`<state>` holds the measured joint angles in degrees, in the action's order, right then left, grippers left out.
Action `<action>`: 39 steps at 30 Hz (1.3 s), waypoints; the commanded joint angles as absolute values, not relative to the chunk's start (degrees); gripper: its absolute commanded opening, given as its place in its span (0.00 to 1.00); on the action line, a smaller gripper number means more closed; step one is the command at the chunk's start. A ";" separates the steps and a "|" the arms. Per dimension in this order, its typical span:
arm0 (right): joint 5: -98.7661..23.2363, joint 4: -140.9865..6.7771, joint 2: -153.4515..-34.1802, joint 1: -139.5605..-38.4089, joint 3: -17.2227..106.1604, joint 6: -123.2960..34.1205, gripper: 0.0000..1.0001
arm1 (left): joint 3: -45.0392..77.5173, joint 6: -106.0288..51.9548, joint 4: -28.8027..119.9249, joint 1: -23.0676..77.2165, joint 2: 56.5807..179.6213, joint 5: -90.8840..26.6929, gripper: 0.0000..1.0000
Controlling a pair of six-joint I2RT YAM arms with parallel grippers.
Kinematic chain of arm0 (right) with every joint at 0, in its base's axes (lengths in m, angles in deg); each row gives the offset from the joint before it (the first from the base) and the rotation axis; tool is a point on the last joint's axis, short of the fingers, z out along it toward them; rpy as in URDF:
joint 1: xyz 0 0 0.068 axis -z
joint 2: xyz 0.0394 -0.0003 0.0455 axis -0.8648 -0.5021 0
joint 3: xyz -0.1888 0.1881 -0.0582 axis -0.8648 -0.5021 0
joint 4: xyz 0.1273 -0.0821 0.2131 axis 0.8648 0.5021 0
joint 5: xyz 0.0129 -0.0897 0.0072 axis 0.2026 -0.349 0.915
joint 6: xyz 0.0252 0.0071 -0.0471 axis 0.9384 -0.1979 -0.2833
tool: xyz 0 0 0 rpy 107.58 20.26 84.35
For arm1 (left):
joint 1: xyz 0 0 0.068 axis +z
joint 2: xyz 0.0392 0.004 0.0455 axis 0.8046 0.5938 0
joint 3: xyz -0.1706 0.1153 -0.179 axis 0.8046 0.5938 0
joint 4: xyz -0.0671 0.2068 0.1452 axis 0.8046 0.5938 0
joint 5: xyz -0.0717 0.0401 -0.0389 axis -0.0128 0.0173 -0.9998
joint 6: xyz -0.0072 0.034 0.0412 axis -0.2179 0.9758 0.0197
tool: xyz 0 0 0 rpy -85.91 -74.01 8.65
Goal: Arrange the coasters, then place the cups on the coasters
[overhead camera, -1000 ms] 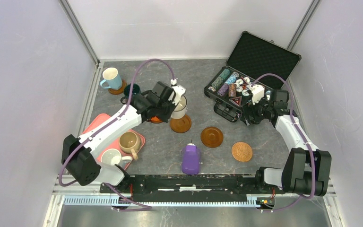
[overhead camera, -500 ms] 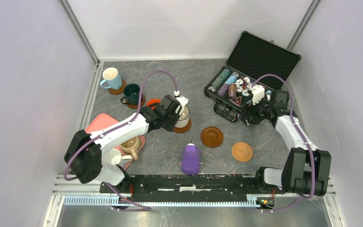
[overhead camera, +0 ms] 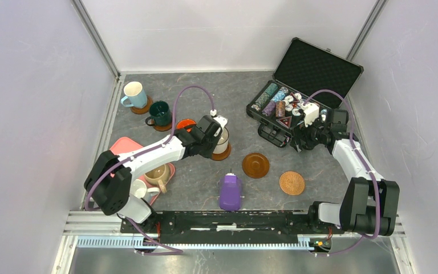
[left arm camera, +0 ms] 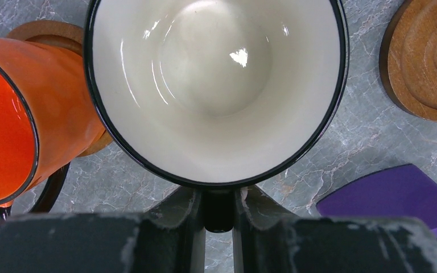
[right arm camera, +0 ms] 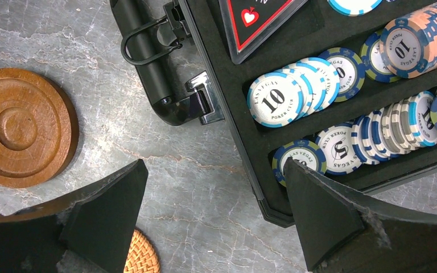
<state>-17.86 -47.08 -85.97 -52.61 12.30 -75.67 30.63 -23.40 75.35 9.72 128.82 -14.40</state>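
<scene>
The left gripper (left arm camera: 218, 200) was pinched shut on the dark handle of the cream cup (left arm camera: 216, 85), one finger on each side of it. From the wrist view the cup stood upright and empty: glossy cream inside, with a thin dark rim and a bright glint near the bottom.

In the top view the cup sat over a wooden coaster (overhead camera: 222, 154), whose edge peeked out at six o'clock of it. Whether the base rested fully on the coaster or hung just above could not be told.

This looked like the setting-down of the fourth cup. The next move would call for the jaws to part and back away along the handle without dragging the cup off centre.

The orange cup (overhead camera: 185, 124) stood just beside it at nine o'clock, close enough to be knocked. Farther that way, the green cup (overhead camera: 159, 112) and blue cup (overhead camera: 134, 94) each stood on a coaster.

At four o'clock lay a bare wooden coaster (overhead camera: 255, 165), and beyond it the patterned coaster (overhead camera: 292, 182). The beige cup (overhead camera: 158, 171) and white cup (overhead camera: 134, 189) waited on the pink tray (overhead camera: 120, 145) at eight o'clock.

The right gripper (right arm camera: 213, 210) hung spread wide and empty over the edge of the chip case (right arm camera: 262, 187).
</scene>
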 commanded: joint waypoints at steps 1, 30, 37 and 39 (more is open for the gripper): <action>-16.40 -48.40 -86.37 -52.41 11.73 -75.67 0.98 | 30.00 -28.48 69.85 9.63 128.20 -13.00 0.02; -15.24 -48.17 -86.80 -52.30 11.86 -75.92 0.98 | 31.90 -27.45 72.98 9.72 125.96 -12.92 0.66; -14.93 -48.33 -86.62 -52.30 11.81 -75.84 0.98 | 29.45 -22.20 81.39 11.76 115.88 -10.88 0.78; -14.64 -48.54 -86.72 -52.30 11.65 -75.75 0.98 | 29.30 -18.88 84.77 14.56 112.30 -13.61 0.78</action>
<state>-16.50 -47.08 -86.73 -52.59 12.08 -75.67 31.96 -25.76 78.60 10.94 119.55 -12.94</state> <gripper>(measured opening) 0.979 0.776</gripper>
